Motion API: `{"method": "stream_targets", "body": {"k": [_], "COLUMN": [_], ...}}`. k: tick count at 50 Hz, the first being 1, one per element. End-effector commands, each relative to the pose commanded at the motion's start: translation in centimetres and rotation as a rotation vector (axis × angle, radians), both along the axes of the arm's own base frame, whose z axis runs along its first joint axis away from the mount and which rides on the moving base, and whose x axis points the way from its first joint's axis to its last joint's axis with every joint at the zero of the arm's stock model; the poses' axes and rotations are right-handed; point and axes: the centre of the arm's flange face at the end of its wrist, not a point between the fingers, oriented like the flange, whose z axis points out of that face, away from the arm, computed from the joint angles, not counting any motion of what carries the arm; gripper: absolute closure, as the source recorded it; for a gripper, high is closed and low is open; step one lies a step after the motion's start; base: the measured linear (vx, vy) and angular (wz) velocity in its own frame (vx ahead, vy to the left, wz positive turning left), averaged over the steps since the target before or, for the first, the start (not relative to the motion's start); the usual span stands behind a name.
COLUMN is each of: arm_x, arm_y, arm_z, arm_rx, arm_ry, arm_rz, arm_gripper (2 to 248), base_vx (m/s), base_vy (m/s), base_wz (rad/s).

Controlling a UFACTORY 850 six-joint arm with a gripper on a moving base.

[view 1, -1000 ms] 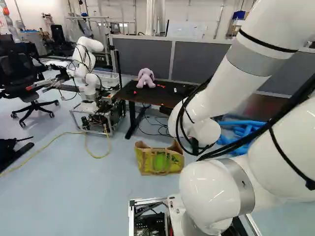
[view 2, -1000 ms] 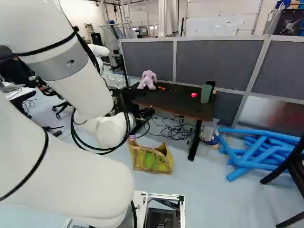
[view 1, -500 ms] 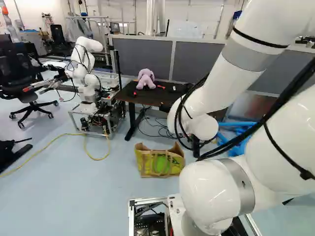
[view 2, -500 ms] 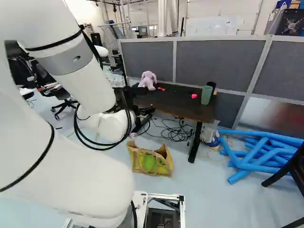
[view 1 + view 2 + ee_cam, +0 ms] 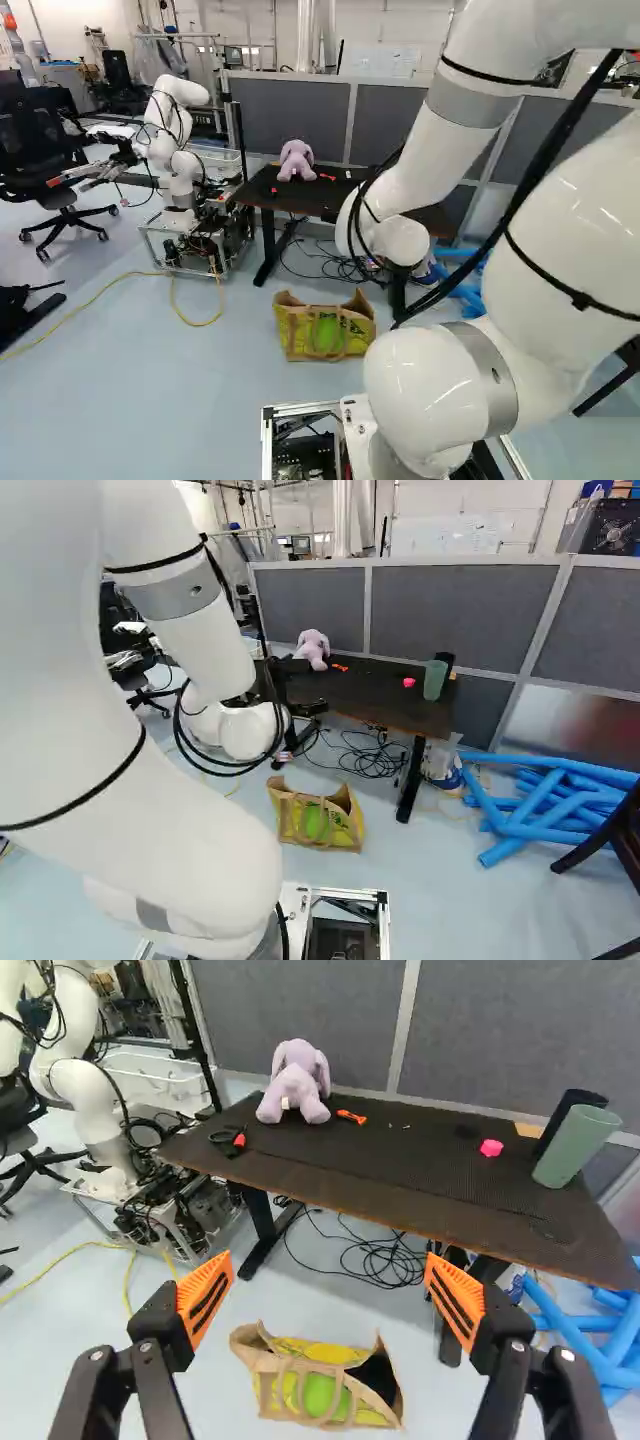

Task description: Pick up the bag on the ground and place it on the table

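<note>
The jaws stand wide apart, with nothing held between their orange pads (image 5: 205, 1302). Looking along them, the open-topped tan and yellow shopping bag (image 5: 320, 1395) with a bright green patch shows between the two fingers, but it lies beyond their tips and below, on the pale blue-grey floor (image 5: 200, 400), well apart from both. Its tan looped handles rest against its side, and its mouth gapes to show a dark inside.

Past the bag stands the bench (image 5: 400, 1188), dark-topped with a brown edge, its near side crossing ahead of the jaws. The bag is on the floor in front of it. A lilac plush toy (image 5: 295, 1092) sits near the bench's back, with a small orange object (image 5: 352, 1117) just beside it and a black and red item (image 5: 230, 1141) nearer the edge. Farther along are a small bright pink piece (image 5: 491, 1148) and a green cup (image 5: 578, 1145) standing beside a black one (image 5: 582, 1097).

Under the bench, black cables (image 5: 385, 1265) lie tangled on the floor. Blue tubes (image 5: 520, 820) are piled beyond its cup end. Off beyond its toy end stands another white robot arm (image 5: 180, 90), with a yellow cable (image 5: 200, 322) on the floor near its base.
</note>
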Motion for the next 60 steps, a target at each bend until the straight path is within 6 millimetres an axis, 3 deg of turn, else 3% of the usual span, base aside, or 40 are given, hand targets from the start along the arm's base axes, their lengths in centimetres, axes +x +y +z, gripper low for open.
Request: {"method": "stream_targets", "body": {"k": [60], "arm_x": [11.1], "arm_y": [0.5], "arm_z": [-8.1], "arm_rx": [-0.037], "arm_ry": [0.302], "arm_rz": [0.096], "arm_gripper": [3], "base_vx": [0.000], "base_vy": [0.000], "base_wz": [0.000]}}
